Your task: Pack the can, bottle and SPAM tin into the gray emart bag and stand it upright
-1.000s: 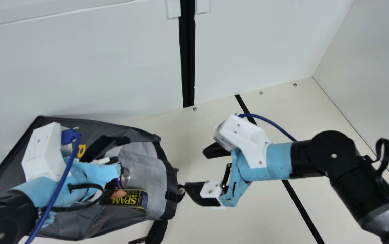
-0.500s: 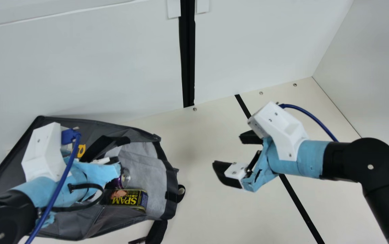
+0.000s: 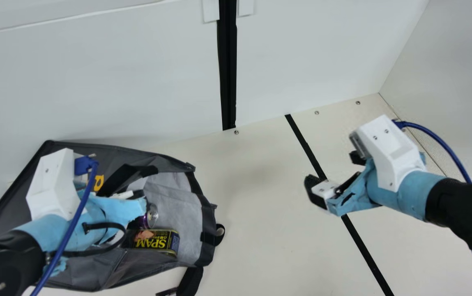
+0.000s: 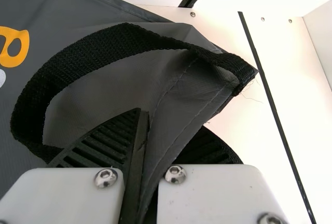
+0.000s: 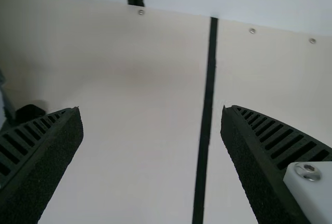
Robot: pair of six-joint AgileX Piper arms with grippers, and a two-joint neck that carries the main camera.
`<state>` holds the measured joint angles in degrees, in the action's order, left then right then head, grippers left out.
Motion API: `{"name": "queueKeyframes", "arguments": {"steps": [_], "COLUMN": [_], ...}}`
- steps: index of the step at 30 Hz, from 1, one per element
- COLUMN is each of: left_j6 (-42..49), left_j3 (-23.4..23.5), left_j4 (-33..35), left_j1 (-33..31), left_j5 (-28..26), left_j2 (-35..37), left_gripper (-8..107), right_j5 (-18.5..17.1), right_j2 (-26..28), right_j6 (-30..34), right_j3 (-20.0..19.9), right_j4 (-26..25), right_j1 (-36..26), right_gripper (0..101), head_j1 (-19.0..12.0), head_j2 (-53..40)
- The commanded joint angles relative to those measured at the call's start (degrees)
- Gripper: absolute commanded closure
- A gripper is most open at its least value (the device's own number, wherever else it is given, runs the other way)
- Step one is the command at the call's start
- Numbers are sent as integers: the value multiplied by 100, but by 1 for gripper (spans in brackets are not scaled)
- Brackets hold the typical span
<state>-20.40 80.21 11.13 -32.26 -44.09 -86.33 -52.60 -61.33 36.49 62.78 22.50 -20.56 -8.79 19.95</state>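
Gray emart bag (image 3: 145, 263) has its cloth pinched in our left hand (image 3: 139, 195); inside lie the can (image 3: 151, 216) and SPAM tin (image 3: 160, 242), near that hand; our right hand (image 3: 332, 169) gapes wide above the counter (image 3: 260, 246).

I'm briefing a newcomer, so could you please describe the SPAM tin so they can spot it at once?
In the main view, find the gray bag lying open on the left. Inside its mouth, along the lower side, lies the SPAM tin, dark with bold yellow lettering. Its boxy shape sets it apart from the purple can beside it, which shows a round silver end.
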Motion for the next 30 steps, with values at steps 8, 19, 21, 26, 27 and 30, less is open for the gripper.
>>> {"name": "queueKeyframes", "arguments": {"steps": [8, 19, 21, 26, 27, 30], "left_j6": [0, 0, 0, 0, 0, 0], "left_j3": [0, 0, 0, 0, 0, 0], "left_j4": [0, 0, 0, 0, 0, 0], "left_j1": [0, 0, 0, 0, 0, 0], "left_j5": [0, 0, 0, 0, 0, 0], "left_j2": [0, 0, 0, 0, 0, 0], "left_gripper": [107, 107, 107, 107, 107, 107], "right_j5": [-41, -401, -498, -794, -862, -1083], "right_j2": [244, 515, 545, 600, 609, 626], "right_j6": [-978, -2347, -2587, -3157, -3251, -3556], "right_j3": [68, 214, 280, 507, 561, 733], "right_j4": [-1133, -2412, -2619, -3082, -3155, -3392], "right_j1": [-213, -136, -85, 115, 147, 277], "right_gripper": [6, 6, 6, 6, 6, 6], "head_j1": [-121, -121, -121, -121, -121, -121], "head_j2": [5, 5, 5, 5, 5, 5]}}
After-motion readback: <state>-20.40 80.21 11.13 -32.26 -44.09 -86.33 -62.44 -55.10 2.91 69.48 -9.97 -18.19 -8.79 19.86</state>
